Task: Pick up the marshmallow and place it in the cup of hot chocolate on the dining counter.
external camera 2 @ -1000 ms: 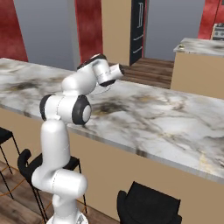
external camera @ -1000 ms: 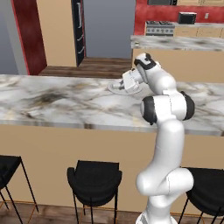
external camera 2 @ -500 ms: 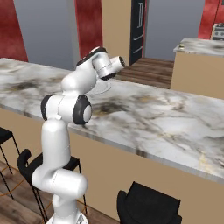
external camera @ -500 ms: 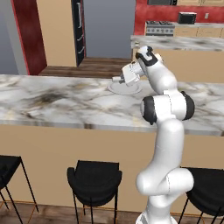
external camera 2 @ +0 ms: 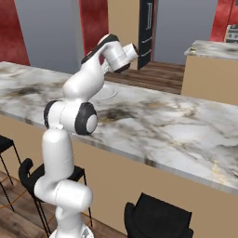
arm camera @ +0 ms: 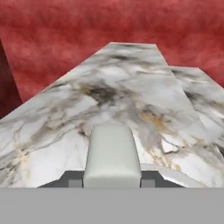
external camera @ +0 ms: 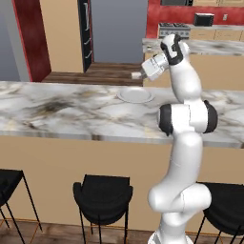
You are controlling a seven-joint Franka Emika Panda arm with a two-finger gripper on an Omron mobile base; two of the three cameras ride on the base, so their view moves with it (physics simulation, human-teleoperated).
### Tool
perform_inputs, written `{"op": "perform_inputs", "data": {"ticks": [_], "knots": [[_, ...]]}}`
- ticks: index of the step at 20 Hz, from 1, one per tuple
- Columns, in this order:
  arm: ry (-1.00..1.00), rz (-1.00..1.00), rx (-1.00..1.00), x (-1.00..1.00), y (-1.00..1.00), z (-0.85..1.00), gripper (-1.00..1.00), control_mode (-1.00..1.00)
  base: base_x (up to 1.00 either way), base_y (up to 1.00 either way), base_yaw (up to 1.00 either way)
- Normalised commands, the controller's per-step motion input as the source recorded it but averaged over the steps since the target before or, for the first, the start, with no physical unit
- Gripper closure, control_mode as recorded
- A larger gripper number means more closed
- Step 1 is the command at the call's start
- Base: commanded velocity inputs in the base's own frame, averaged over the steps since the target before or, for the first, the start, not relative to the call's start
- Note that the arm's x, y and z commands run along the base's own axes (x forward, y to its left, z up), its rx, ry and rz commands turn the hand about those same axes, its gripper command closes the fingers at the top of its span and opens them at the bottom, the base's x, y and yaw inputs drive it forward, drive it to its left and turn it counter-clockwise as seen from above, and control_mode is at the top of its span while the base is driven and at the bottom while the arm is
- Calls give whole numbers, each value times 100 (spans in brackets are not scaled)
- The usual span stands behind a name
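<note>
Lifted higher vs 1 s ago, gripper (external camera: 137, 75) now upper center in left base view, clamped on marshmallow (arm camera: 112, 155). Plate (external camera: 136, 96) left bare below on dining counter (external camera: 71, 112). Pick prob done; cup of hot chocolate unspotted, can't tell where.

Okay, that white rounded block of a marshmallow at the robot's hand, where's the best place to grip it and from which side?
Grip the white rounded rectangular marshmallow across its two long flat sides, coming in from its short end. It is longer than wide, so the narrow width fits between the fingers. The gripper appears to hold it this way.
</note>
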Motion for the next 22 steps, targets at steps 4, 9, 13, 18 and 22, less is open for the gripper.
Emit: {"op": "perform_inputs", "data": {"ticks": [4, 9, 13, 18, 22], "knots": [[-13, -3, -5, -100, -21, -16, 100, -100, 0, 0, 0], [-28, -3, -11, -100, -6, -54, 100, -100, 0, 0, 0], [-10, -18, 0, -100, -19, 41, 100, -100, 0, 0, 0], [8, -26, 0, -92, -13, 96, 100, -100, 0, 0, 0], [29, -24, -4, -67, -13, 79, 100, -100, 0, 0, 0]]}}
